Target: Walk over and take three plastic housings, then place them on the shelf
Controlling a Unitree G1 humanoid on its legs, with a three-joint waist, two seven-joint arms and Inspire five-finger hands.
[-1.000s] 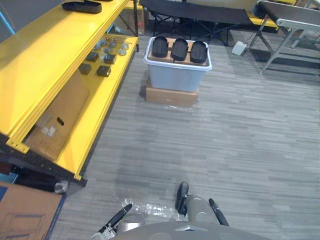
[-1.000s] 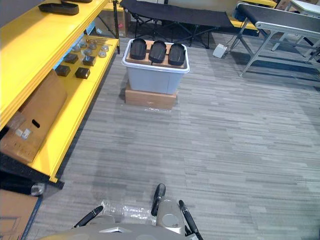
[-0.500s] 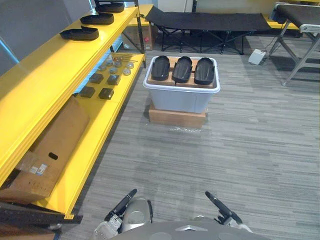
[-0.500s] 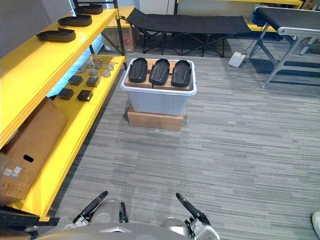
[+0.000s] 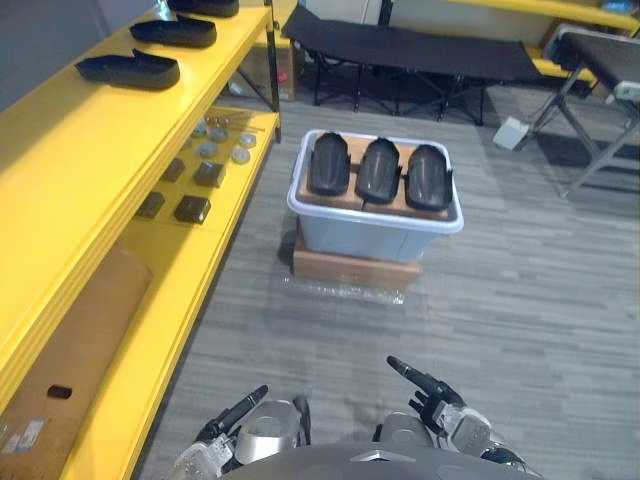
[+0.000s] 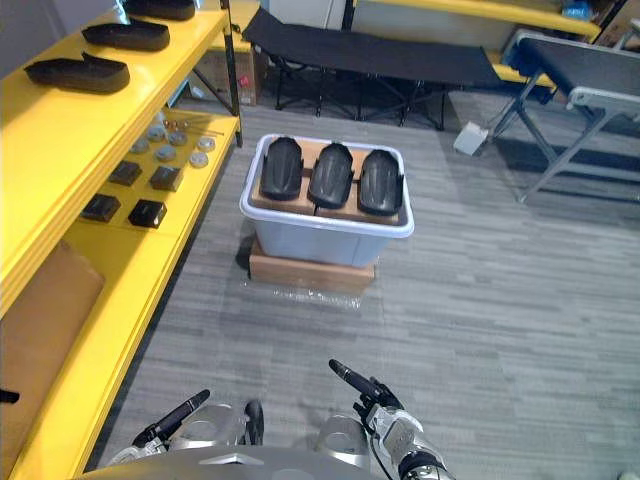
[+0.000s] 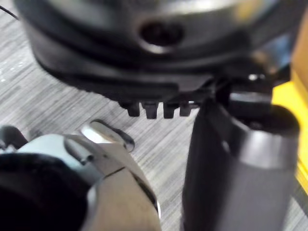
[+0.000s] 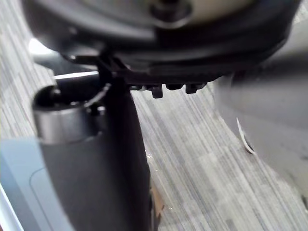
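The camera has advanced toward the far housings. Left robot hand and right robot hand spread, empty; walk closer next.

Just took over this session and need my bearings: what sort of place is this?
Probably a workshop or storeroom: long yellow shelving carrying small parts, a grey bin topped with three black plastic housings, and a black folding cot behind it.

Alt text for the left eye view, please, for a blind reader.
Three black housings lie side by side on a grey bin atop a cardboard box. A yellow shelf along the left carries similar black parts. The left hand and right hand hang low, open and empty.
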